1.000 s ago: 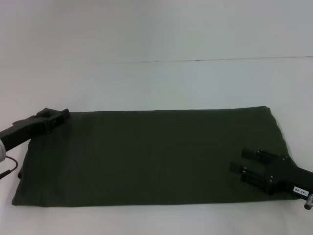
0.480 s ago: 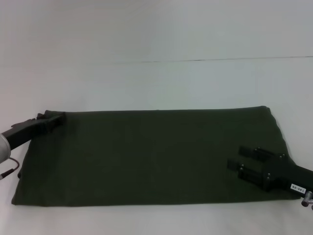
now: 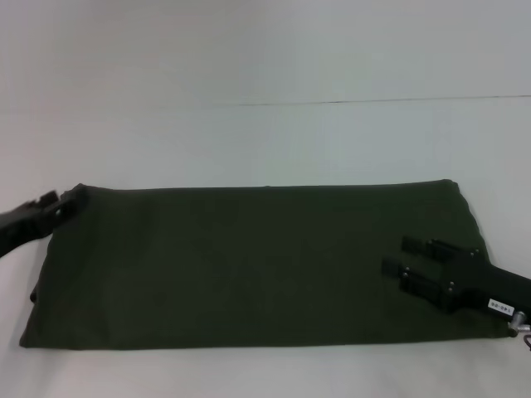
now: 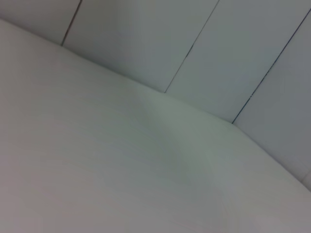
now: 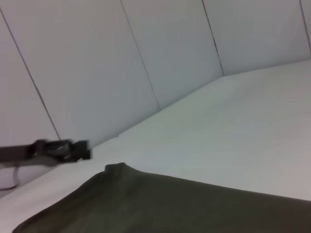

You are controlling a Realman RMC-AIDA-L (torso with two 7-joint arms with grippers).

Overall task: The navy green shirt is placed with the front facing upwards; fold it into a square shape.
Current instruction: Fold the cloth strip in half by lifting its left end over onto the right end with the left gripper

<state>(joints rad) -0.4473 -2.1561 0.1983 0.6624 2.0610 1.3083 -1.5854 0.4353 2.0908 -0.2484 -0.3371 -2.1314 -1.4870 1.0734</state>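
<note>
The dark olive-green cotton shirt (image 3: 257,265) lies flat as a long folded rectangle, plain side up, across the near part of the white table (image 3: 265,141). The black right gripper (image 3: 406,261) sits over the shirt's right end with its fingers spread apart. The black left gripper (image 3: 58,203) is at the shirt's far left corner; it is spread, not pinching.
</note>
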